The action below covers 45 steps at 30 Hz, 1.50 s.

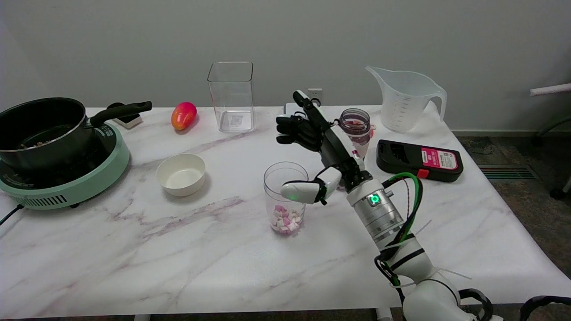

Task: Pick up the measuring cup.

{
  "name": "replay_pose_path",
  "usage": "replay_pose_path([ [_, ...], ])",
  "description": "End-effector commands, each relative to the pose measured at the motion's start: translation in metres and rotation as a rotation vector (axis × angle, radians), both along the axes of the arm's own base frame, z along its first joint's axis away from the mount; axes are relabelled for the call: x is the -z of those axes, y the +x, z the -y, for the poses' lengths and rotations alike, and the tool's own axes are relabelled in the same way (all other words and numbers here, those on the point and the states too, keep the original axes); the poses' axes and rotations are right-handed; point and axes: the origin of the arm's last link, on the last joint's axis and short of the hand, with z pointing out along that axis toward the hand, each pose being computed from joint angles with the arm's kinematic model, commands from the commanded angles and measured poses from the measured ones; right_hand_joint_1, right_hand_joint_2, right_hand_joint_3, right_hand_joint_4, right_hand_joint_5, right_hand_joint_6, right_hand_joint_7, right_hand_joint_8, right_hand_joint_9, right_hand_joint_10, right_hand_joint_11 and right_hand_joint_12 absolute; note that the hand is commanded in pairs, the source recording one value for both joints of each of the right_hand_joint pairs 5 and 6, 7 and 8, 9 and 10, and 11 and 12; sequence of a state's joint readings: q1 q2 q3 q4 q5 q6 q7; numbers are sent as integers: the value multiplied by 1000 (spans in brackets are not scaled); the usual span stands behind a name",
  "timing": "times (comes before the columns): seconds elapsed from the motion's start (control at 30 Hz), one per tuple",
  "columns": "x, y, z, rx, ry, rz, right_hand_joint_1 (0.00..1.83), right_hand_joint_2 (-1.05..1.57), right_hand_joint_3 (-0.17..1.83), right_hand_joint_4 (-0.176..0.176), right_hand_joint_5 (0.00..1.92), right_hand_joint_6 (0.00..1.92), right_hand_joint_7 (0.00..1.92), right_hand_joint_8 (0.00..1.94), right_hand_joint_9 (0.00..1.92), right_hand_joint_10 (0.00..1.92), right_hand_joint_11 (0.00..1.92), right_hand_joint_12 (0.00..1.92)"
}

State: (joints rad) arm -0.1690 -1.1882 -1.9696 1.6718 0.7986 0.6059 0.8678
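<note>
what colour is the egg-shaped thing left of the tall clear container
Pink-red fading to orange-yellow, seen in the head view: the egg-shaped thing.

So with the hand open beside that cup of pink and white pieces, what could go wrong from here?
The right hand is open, close beside the clear cup, thumb near its rim; a clumsy closure could tip it and spill the pieces. The small jar stands just behind the hand and could be knocked on the lift.

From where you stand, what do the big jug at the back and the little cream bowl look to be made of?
The measuring cup looks like frosted, translucent plastic: the wall shows dimly through it, and graduation marks run down its side. The bowl looks like matte ceramic or plastic, opaque cream without gloss; I cannot tell which.
</note>
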Motion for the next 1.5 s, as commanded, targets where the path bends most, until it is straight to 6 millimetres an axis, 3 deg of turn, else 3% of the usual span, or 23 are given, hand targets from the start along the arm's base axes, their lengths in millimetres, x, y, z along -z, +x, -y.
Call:
replay_pose_path([
  [0.03, 12, -15, 13, 69, 22, -27, 1133, -293, 840, 0, 79, 79, 493, 493, 509, 509, 589, 589],
  [0.17, 14, -18, 15, 68, -2, -78, 1160, -287, 796, 0, 91, 91, 507, 507, 513, 513, 591, 591],
  [0.33, 12, -19, 16, 65, -17, -113, 1198, -460, 967, 0, 106, 106, 516, 516, 516, 516, 591, 591],
  [1.5, -8, -39, 4, 39, -93, -159, 1206, -612, 948, 0, 131, 131, 531, 531, 517, 517, 594, 594],
])
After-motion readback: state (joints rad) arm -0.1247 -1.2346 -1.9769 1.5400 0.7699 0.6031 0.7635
